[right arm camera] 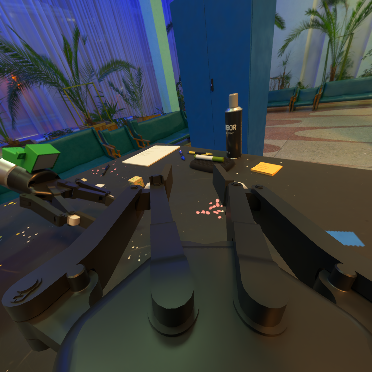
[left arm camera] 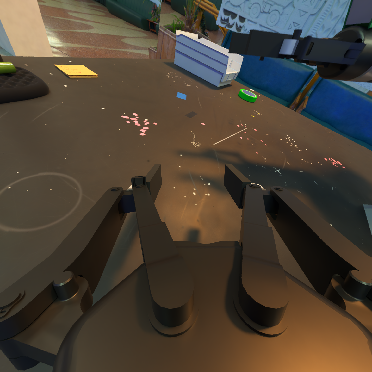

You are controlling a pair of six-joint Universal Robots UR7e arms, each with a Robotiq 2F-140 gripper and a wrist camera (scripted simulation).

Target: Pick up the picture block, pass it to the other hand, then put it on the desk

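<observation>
Both grippers empty w/ jaws wide apart, likely readying the pickup: left gripper (left arm camera: 192,182), right gripper (right arm camera: 192,177). Picture block (right arm camera: 136,180) sits on desk (right arm camera: 302,201), well left of the black spray can (right arm camera: 233,128), just beside right gripper's fingertip. Can and yellow sticky pad (right arm camera: 266,168) carry writing.
</observation>
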